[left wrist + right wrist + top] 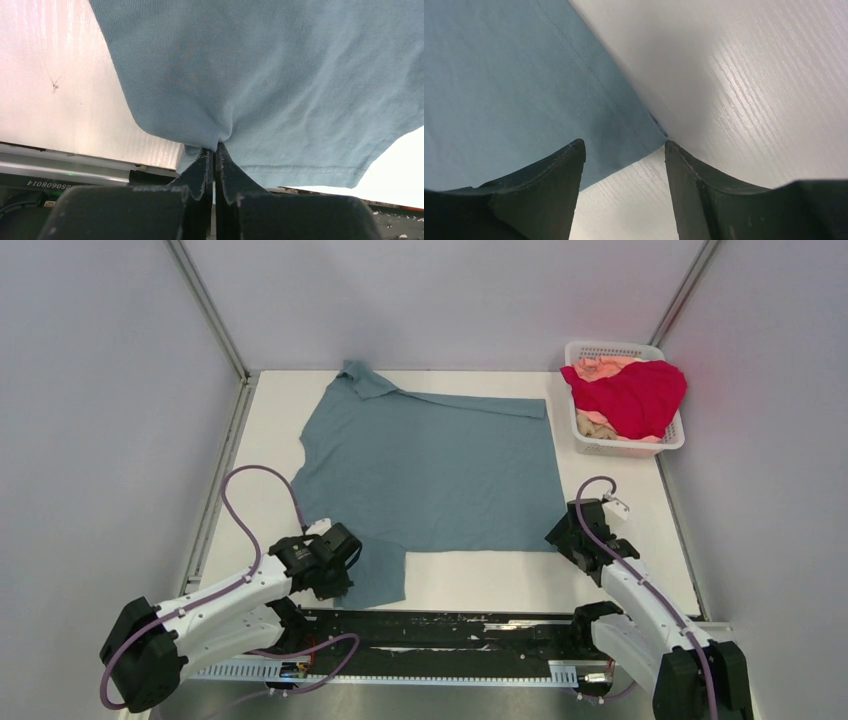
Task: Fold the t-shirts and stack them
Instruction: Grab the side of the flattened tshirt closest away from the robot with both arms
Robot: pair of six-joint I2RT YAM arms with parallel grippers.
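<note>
Left wrist view showed the left gripper [216, 148] pinched shut on a small pucker of the teal shirt [260, 75], at its near-left edge. The bite looked thin. A hard pull could probably have slid the cloth out, or dragged only one layer along.

The right gripper [624, 145] stood with its jaws apart, straddling the shirt's near-right corner and holding nothing. Only the tip of the corner lay between the fingers, so closing there might have caught a sliver or missed. Had the left arm lifted before the right had a hold, the hem would likely have skewed and the fold come out crooked.

The shirt itself lay spread flat across the middle of the table [620, 575]. The near sleeve [378, 575] stuck out toward the front edge beside the left gripper and could have trailed behind. The far-left part was rumpled and might have been creased into the fold.

The basket [625, 448] sat at the far right corner, near the shirt's far-right corner, with the red shirt [635, 395] heaped over the peach shirt [600, 367]. A fold swept that way could have brushed it. Nothing lay on the teal shirt.
</note>
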